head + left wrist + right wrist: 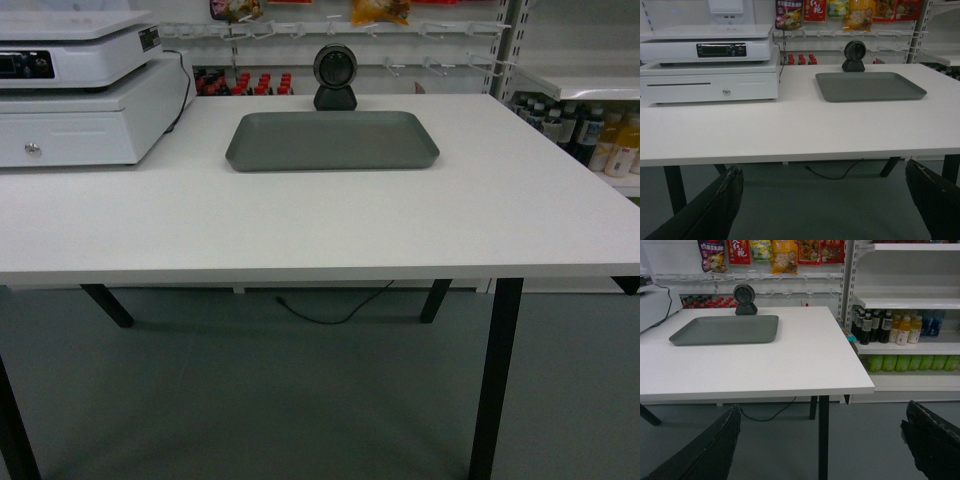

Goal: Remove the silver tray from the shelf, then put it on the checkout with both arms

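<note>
Checkout (pixel 300 220) edge fills my head view, silver tray (pixel 332 140) flat at its far side. Left wrist: left gripper (pixel 825 210) spread wide, empty, tray well beyond; advancing could clip that edge. Right wrist: right gripper (pixel 825 450) likewise spread, holding nothing.

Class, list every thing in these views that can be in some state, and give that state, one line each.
silver tray: flat on the checkout, empty, ungripped
cash drawer: closed
left gripper: open, holding nothing
right gripper: open, holding nothing
drink bottles: upright on the shelf
</note>
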